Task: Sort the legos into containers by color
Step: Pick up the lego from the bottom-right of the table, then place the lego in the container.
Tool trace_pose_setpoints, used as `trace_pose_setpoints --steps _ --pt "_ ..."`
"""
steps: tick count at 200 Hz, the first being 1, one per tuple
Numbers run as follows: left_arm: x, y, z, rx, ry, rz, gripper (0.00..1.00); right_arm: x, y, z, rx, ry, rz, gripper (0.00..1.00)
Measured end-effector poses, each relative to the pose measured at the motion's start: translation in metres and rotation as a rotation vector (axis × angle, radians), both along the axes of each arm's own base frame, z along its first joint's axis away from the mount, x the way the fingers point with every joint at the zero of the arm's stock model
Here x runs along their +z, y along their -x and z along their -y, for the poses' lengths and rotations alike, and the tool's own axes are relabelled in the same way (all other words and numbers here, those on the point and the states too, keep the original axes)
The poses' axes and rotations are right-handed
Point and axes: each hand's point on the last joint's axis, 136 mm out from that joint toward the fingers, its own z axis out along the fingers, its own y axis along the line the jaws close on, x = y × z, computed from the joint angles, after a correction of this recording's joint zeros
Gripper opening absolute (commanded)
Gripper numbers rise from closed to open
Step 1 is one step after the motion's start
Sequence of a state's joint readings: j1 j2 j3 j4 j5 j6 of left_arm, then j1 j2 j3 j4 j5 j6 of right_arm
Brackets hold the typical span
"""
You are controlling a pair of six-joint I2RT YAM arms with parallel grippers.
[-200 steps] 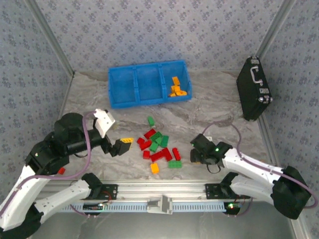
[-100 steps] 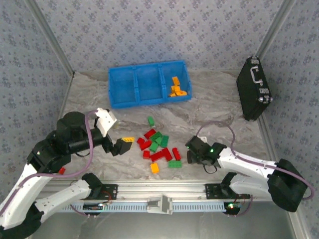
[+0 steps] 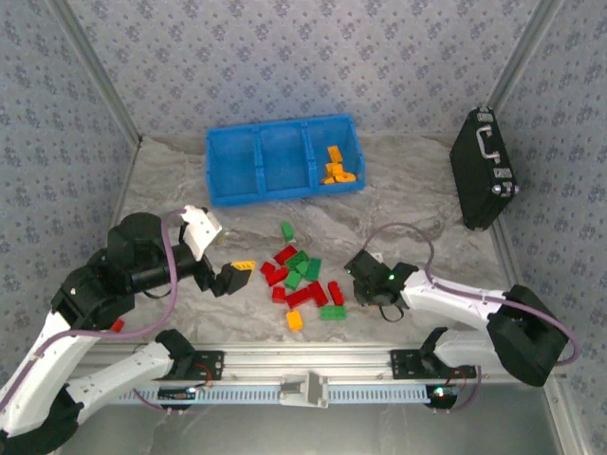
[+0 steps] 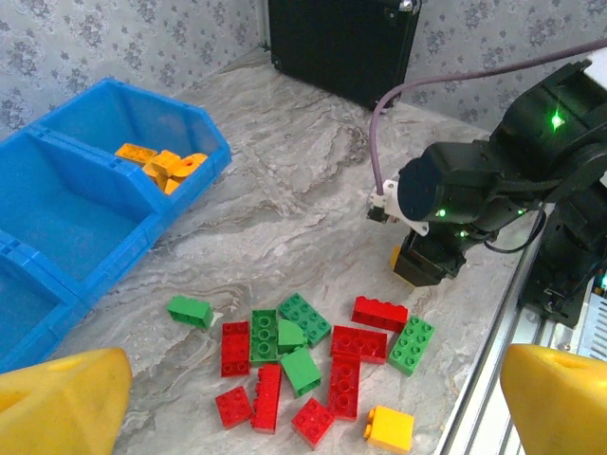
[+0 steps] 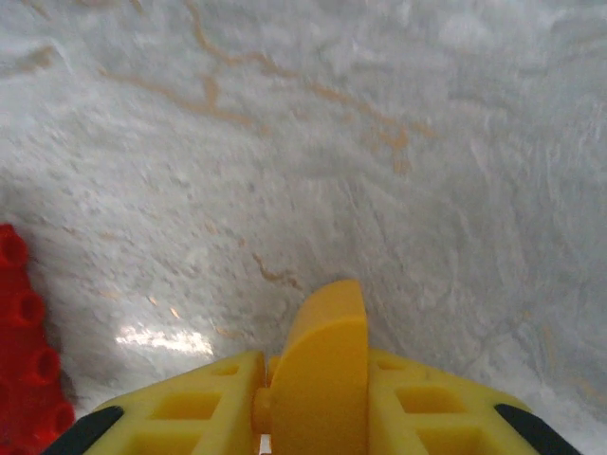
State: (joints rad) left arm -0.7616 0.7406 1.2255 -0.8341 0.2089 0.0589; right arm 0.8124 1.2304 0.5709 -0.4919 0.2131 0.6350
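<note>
now the right claw (image 3: 358,282) sits closer to the legos (image 3: 303,280) than a second ago. its yellow fingers (image 5: 322,332) are close together with a curved orange brick between them. a red brick (image 5: 24,370) lies just to its left, and bare table (image 3: 417,213) runs open ahead of it. the left claw (image 3: 234,277) holds its earlier place on the pile's other side, spread wide and empty. well beyond both claws stands the blue tray (image 3: 285,192), with orange bricks (image 3: 335,169) in the compartment on the right claw's side. a black case (image 3: 484,171) stands at the table's far right edge.
</note>
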Motion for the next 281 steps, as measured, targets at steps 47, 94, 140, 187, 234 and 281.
trace_pose_setpoints --steps 47,94,140,187,234,281 --pt "-0.001 -0.002 0.0 0.009 -0.006 0.001 1.0 0.042 -0.061 -0.007 -0.019 -0.067 0.07 0.23" --pt "-0.002 -0.007 0.001 0.016 -0.024 0.005 1.0 0.102 -0.181 -0.019 -0.01 -0.11 0.202 0.23" --pt "-0.009 -0.014 0.007 0.01 -0.058 -0.005 1.0 0.155 -0.338 -0.052 0.026 -0.176 0.414 0.23" --pt "-0.015 -0.02 0.011 0.018 -0.077 -0.024 1.0 0.114 -0.427 -0.071 0.019 -0.236 0.425 0.32" --pt "-0.011 -0.023 0.013 0.025 -0.06 -0.016 1.0 0.09 -0.443 -0.063 0.014 -0.26 0.387 0.66" --pt "-0.01 -0.023 0.014 0.024 -0.056 -0.011 1.0 0.083 -0.375 -0.066 0.137 -0.198 0.285 0.65"
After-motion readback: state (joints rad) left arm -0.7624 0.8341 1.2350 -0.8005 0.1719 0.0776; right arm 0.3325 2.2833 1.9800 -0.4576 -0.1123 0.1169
